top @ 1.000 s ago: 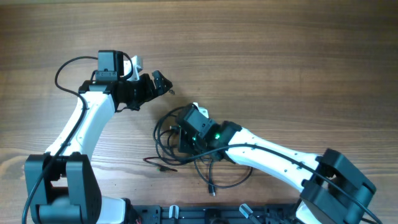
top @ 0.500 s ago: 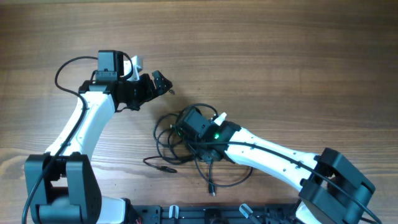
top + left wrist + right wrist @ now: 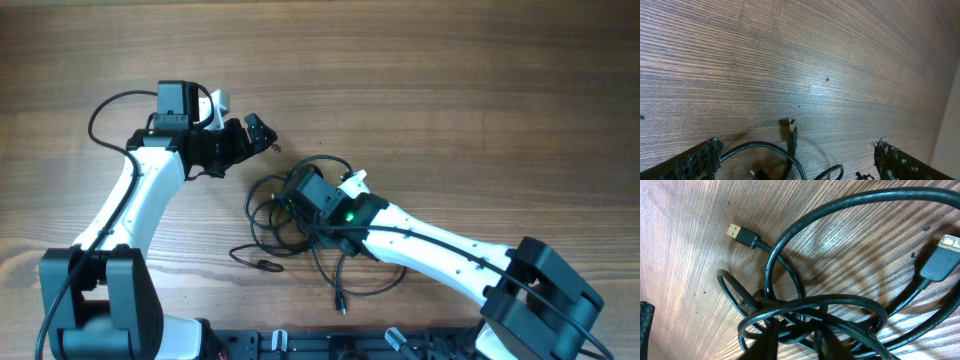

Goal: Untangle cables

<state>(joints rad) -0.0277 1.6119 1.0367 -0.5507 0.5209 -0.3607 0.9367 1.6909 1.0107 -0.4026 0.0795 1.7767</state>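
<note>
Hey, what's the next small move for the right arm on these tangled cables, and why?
Probably pinch one strand of the knot with the right claw, ready to draw it out. That claw sits directly over the cables, which are bunched in overlapping loops; one USB plug lies free beside them. The left claw is open and apart, holding nothing.

Lit brightly and evenly from above. Casting only soft, short shadows beside the cables [image 3: 810, 300] onto the table [image 3: 690, 255]. Glinting pale along the cords up close. Sharp overhead; going soft toward the left wrist view's lower corners.
</note>
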